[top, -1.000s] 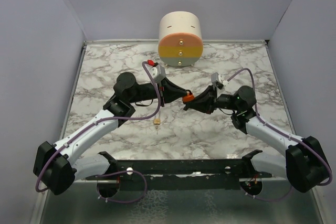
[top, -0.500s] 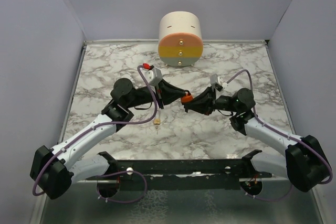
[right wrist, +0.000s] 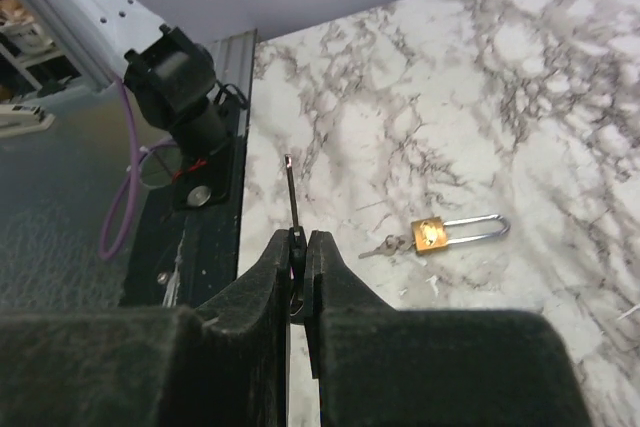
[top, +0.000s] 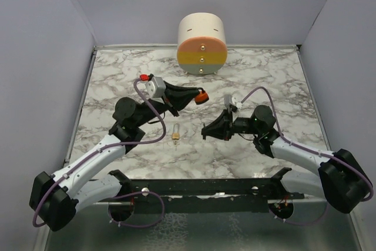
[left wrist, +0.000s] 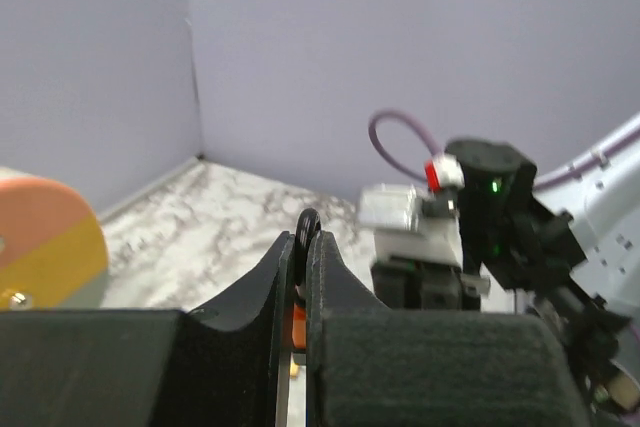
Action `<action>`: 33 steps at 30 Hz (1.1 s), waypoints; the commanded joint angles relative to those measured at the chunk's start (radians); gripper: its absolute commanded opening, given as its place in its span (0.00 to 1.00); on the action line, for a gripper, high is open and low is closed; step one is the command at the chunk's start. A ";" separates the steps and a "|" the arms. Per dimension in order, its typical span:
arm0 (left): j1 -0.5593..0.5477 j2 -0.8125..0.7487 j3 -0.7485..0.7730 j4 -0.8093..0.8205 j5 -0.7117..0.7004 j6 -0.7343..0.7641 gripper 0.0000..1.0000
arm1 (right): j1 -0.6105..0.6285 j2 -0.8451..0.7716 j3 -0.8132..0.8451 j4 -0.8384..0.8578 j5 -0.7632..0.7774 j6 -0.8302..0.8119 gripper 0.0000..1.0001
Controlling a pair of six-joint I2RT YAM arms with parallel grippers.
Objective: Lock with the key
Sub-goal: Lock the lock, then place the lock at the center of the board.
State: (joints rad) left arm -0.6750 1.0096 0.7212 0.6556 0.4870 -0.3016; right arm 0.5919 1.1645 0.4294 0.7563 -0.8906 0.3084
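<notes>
My left gripper (top: 191, 98) is shut on the orange padlock (top: 201, 96) and holds it above the table's middle. In the left wrist view the padlock's black shackle (left wrist: 307, 230) sticks up between the shut fingers, with the orange body (left wrist: 296, 325) below. My right gripper (top: 205, 131) is shut on the key; it sits lower and to the right, apart from the padlock. In the right wrist view the key's black head is pinched between the fingers and its thin blade (right wrist: 292, 195) points forward.
A small brass padlock (top: 175, 135) with a silver shackle lies on the marble table between the arms; it also shows in the right wrist view (right wrist: 432, 234) with small keys (right wrist: 384, 245) beside it. A cream, orange and yellow cylinder (top: 201, 44) stands at the back.
The two grippers were together with key at the orange padlock. My left gripper has pulled back left with the padlock; my right gripper has moved down and slightly left with the key.
</notes>
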 commanded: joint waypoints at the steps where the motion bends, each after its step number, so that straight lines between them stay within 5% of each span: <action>1: 0.006 -0.078 -0.023 0.164 -0.163 0.037 0.00 | 0.012 -0.022 -0.023 -0.054 -0.003 -0.027 0.01; 7: 0.007 -0.088 -0.078 0.130 -0.212 0.029 0.00 | 0.013 -0.075 -0.033 -0.097 0.143 -0.028 0.01; 17: 0.006 0.053 -0.222 0.027 -0.270 -0.049 0.00 | 0.014 -0.199 -0.011 -0.353 0.631 -0.063 0.01; 33: 0.054 0.581 -0.201 0.357 -0.113 -0.147 0.00 | 0.031 -0.035 0.028 -0.385 0.801 -0.030 0.01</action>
State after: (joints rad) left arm -0.6544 1.4754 0.4820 0.7982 0.2935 -0.3763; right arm 0.6102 1.0672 0.4103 0.3893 -0.1619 0.2672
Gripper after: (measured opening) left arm 0.060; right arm 0.054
